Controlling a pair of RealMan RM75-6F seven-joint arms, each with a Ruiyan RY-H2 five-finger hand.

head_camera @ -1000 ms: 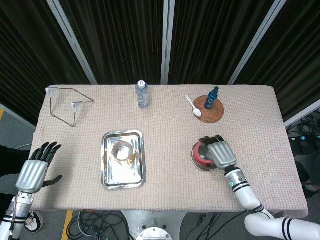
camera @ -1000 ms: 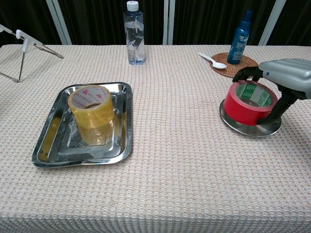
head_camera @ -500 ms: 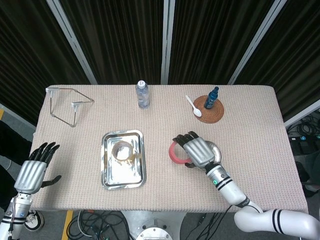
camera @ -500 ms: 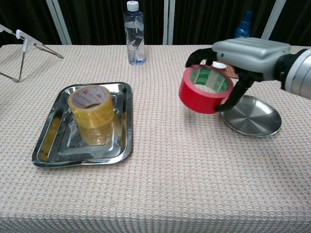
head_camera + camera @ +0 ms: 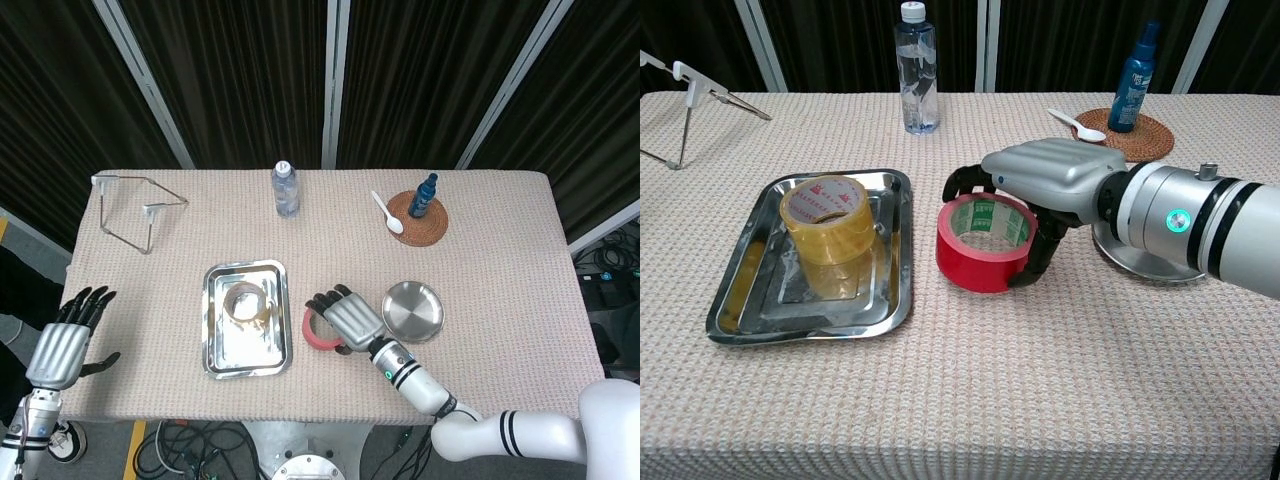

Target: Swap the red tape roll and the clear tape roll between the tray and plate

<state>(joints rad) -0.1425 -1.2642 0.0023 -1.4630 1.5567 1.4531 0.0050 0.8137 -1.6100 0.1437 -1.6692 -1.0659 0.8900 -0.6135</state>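
Your right hand [image 5: 1040, 180] grips the red tape roll [image 5: 980, 245]; only the head view shows your left hand [image 5: 62, 345], fingers spread, empty.

Two tape rolls: one red tape roll [image 5: 982, 248], one clear tape roll [image 5: 827, 218]. Two bottles: one water bottle [image 5: 917, 68], one blue spray bottle [image 5: 1134, 79]. One tray [image 5: 742, 290], plate [image 5: 413, 311], spoon [image 5: 1076, 124], woven coaster [image 5: 1145, 138], wire stand [image 5: 133, 208].

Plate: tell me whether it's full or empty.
Empty. The plate shows bare metal; the red tape roll sits between it and the tray, under the right hand.
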